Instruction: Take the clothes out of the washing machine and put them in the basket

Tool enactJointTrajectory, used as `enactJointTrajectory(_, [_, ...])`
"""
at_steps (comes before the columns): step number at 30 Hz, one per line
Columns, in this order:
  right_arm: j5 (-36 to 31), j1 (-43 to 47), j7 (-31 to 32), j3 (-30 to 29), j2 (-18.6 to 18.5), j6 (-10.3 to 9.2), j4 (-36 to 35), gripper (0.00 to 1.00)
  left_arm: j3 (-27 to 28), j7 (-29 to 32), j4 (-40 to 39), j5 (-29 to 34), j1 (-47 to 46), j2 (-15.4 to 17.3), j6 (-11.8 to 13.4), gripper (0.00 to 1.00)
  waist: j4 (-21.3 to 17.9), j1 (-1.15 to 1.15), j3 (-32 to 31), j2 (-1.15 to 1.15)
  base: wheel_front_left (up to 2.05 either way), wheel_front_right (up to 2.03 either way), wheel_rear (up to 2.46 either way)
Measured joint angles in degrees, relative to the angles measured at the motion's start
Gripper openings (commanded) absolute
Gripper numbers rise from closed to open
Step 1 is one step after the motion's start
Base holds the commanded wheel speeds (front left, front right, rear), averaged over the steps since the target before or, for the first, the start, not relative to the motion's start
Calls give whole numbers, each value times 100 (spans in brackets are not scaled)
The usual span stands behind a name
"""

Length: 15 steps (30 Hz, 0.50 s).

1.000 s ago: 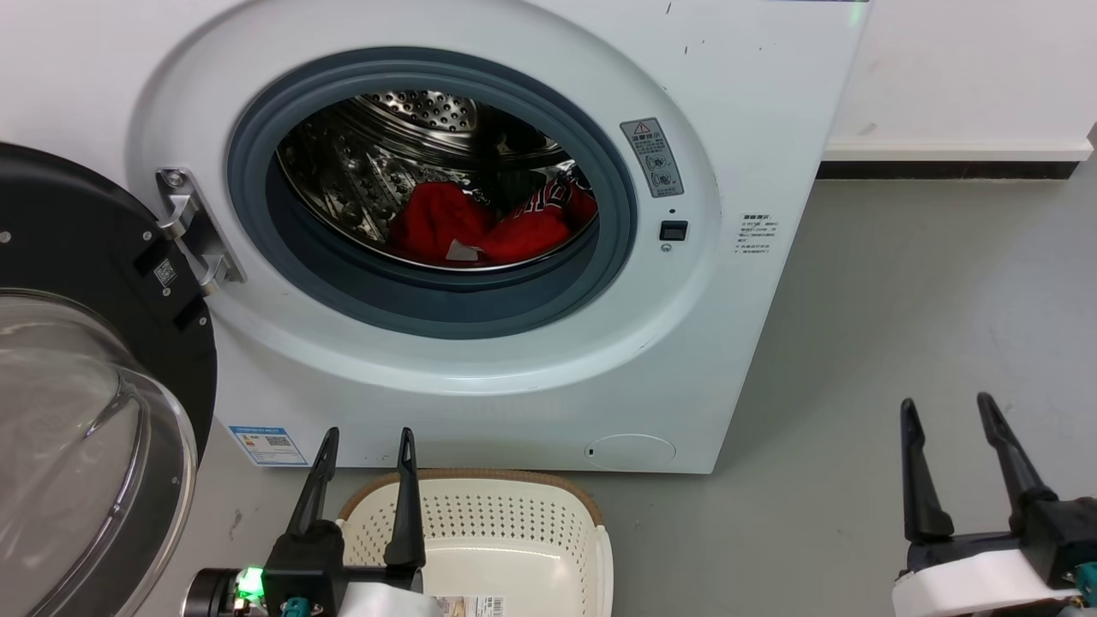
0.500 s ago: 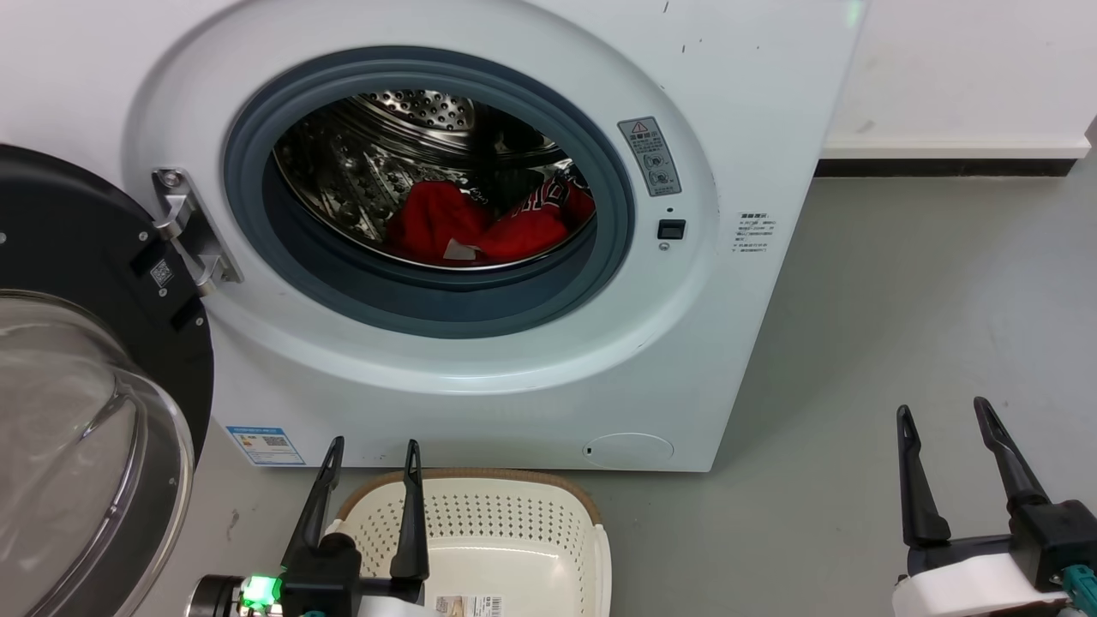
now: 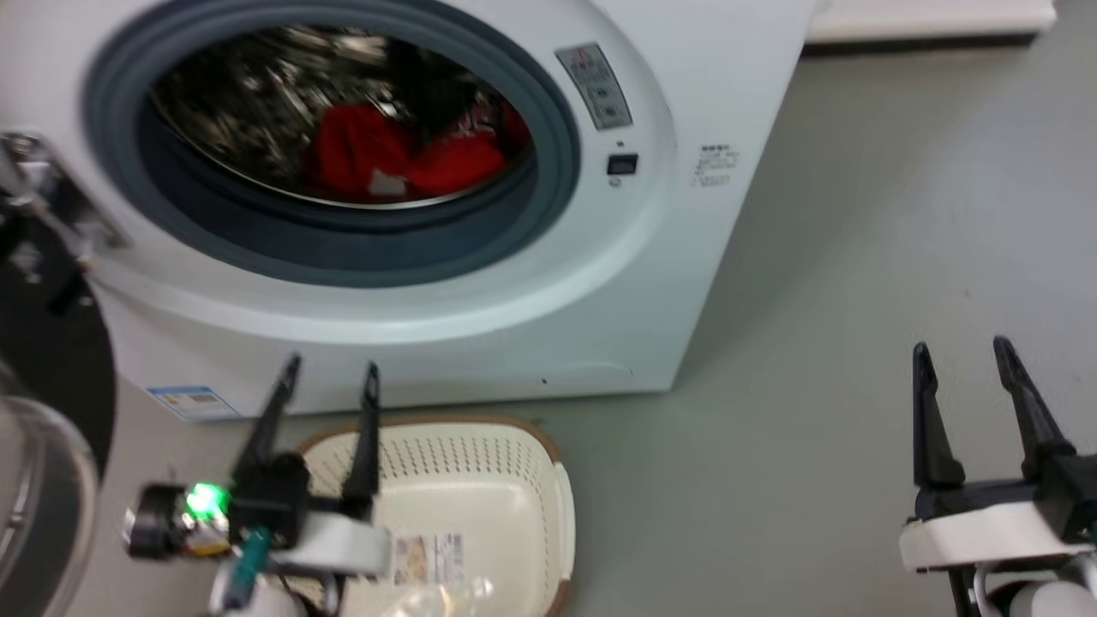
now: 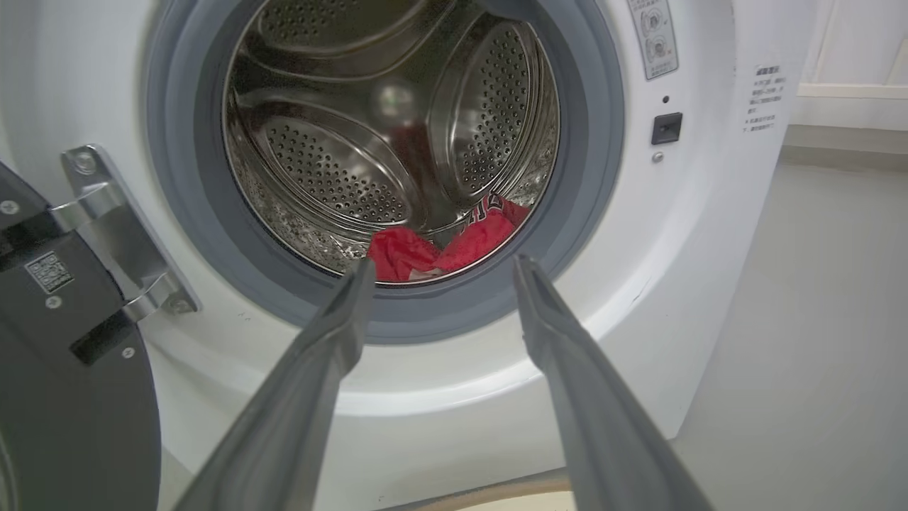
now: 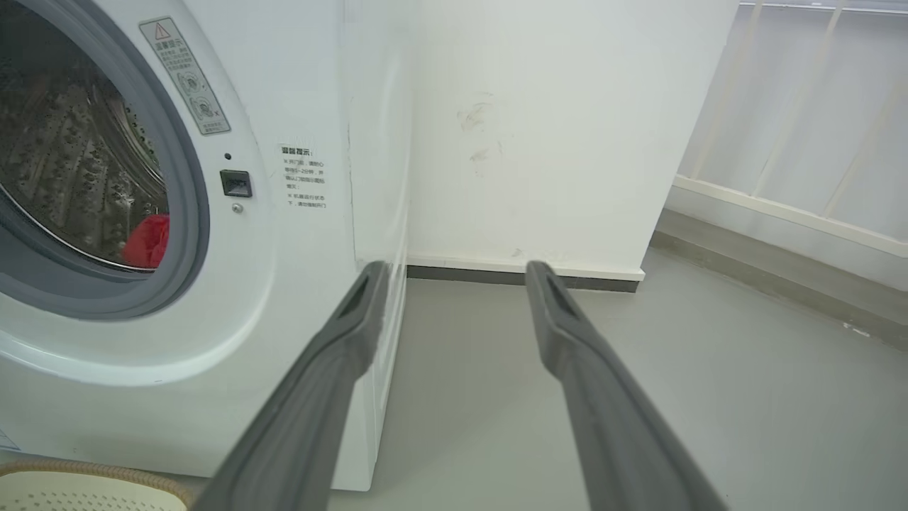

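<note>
The red clothes (image 3: 403,158) lie bunched at the bottom of the steel drum inside the white washing machine (image 3: 480,300), whose porthole is uncovered. In the left wrist view the clothes (image 4: 454,245) show just beyond my fingertips. The cream basket (image 3: 480,488) stands on the floor in front of the machine. My left gripper (image 3: 330,373) hovers open over the basket's left rear rim, about level with the lower part of the porthole. My right gripper (image 3: 960,350) is open and empty over bare floor, to the right of the machine. A sliver of the clothes (image 5: 147,241) shows in the right wrist view.
The black-rimmed glass door (image 3: 38,411) hangs swung out at the left on its metal hinge (image 4: 117,227). Grey floor (image 3: 840,257) stretches right of the machine to a white wall (image 5: 539,128) with a dark baseboard.
The head camera has shifted, so the whole scene slid up and left and looks blurred. Both grippers stay open; the left has shifted slightly relative to the basket.
</note>
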Motion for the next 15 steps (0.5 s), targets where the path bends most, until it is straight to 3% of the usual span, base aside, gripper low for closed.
enactJointTrajectory(5, [253,-301,0,-31,-1,0,-18,100,219,0,466,179,-1006,594,-178,100,-290,0,648,0,0,0,0])
enactJointTrajectory(10, [539,-550,0,-71,-9,0,-9,100,434,10,1518,148,-2393,1118,-463,100,-635,1,1306,0,0,0,0])
enactJointTrajectory(15, [644,-708,0,48,-12,0,-49,100,431,564,2449,151,-4025,1461,-731,100,-924,1,1921,0,0,0,0])
